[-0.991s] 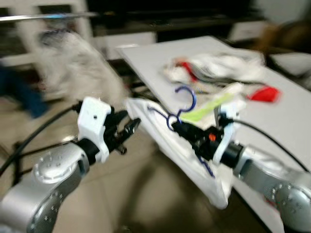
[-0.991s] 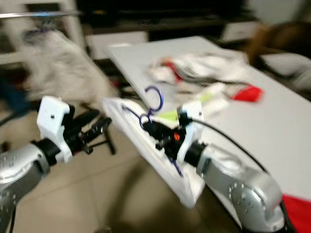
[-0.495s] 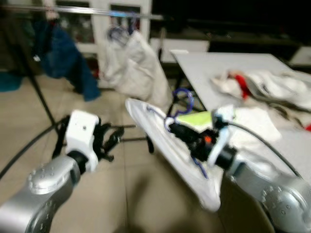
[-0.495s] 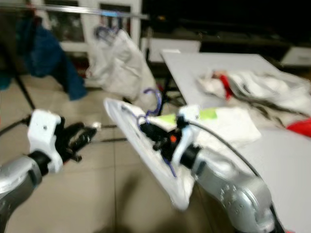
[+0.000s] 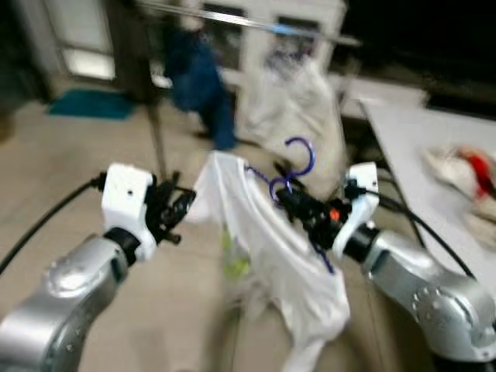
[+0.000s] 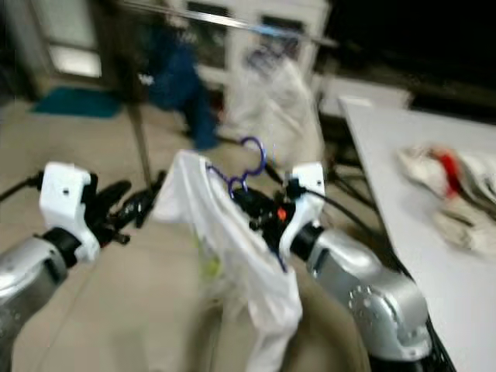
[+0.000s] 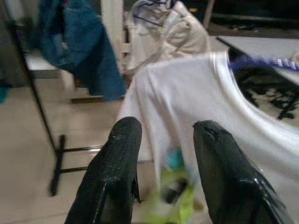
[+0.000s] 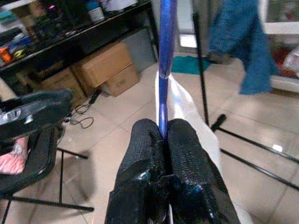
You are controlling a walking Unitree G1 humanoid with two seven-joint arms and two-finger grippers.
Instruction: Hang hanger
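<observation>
A blue hanger with its hook pointing up carries a white shirt that droops toward the floor. My right gripper is shut on the blue hanger stem, the white shirt just past the fingers. My left gripper hovers open beside the shirt's left shoulder; the left wrist view looks between its two fingers at the white shirt. A silver clothes rail crosses the top of the room ahead.
On the rail hang a dark blue garment and a white garment on a blue hanger. The rack's black post stands left of them. A white table with crumpled clothes lies at the right. Tiled floor spreads in front.
The whole picture has swung away from the table toward the rack, so the camera turned. The shirt now hangs lower over the floor. Both grippers keep their states.
</observation>
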